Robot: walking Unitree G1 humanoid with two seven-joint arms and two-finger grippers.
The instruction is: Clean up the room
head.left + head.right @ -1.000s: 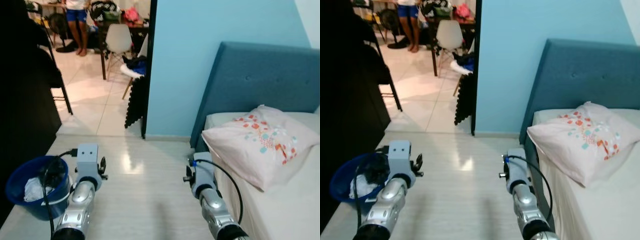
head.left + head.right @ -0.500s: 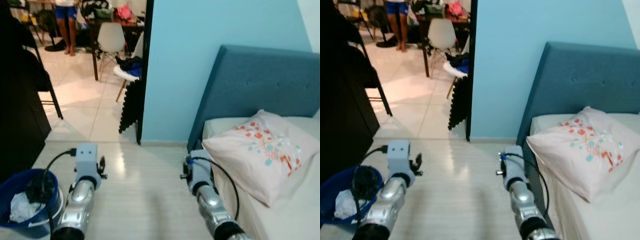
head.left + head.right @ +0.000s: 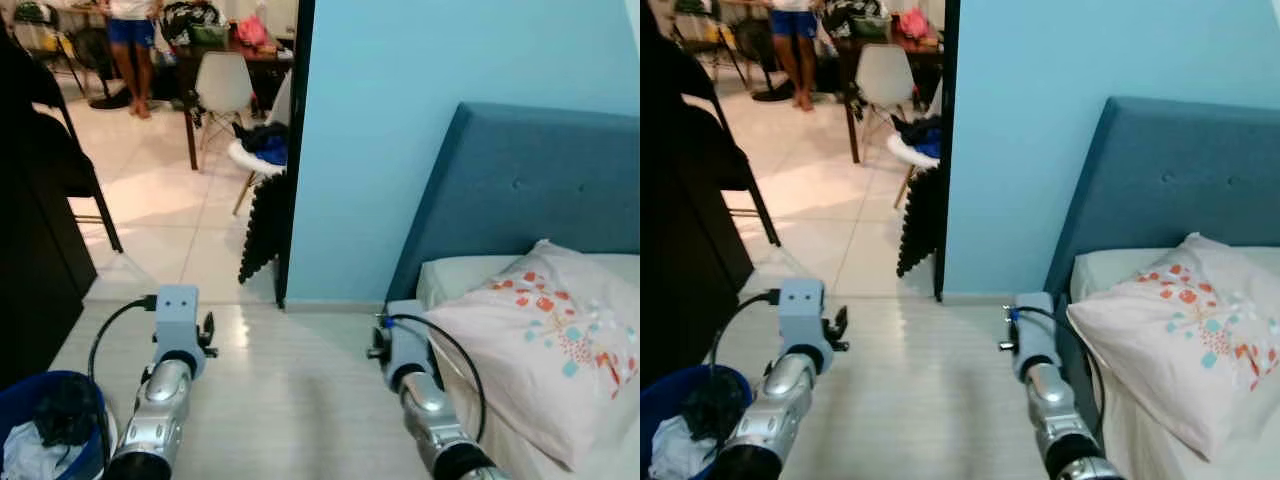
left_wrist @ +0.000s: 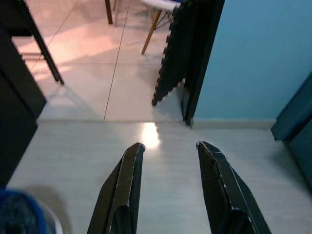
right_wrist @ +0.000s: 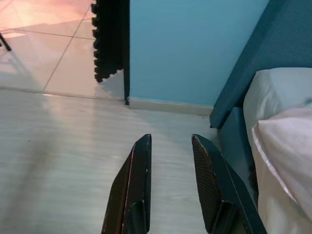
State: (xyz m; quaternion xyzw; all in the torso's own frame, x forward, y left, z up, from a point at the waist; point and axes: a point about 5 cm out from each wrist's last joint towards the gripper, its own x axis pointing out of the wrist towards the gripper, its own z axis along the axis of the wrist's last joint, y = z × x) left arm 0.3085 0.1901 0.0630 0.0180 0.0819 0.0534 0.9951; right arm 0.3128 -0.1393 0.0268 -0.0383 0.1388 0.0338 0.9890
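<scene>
- Left eye view: blue laundry basket (image 3: 40,440), heaped with soft crumpled clothes, low beside left arm on pale plank floor (image 3: 290,380).
- Left claw (image 4: 170,185) and right claw (image 5: 170,180) released, grasping nothing.
- Best approached slowly, arms tucked clear of padded teal headboard (image 3: 520,190) and floral pillow (image 3: 550,340).
- Glossy tiles past doorway; white moulded chair (image 3: 225,85) beyond.

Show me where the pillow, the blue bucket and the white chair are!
pillow (image 3: 550,340), left eye view, middle of its flowery top
blue bucket (image 3: 670,385), right eye view, its rim
white chair (image 3: 222,78), left eye view, its backrest
</scene>
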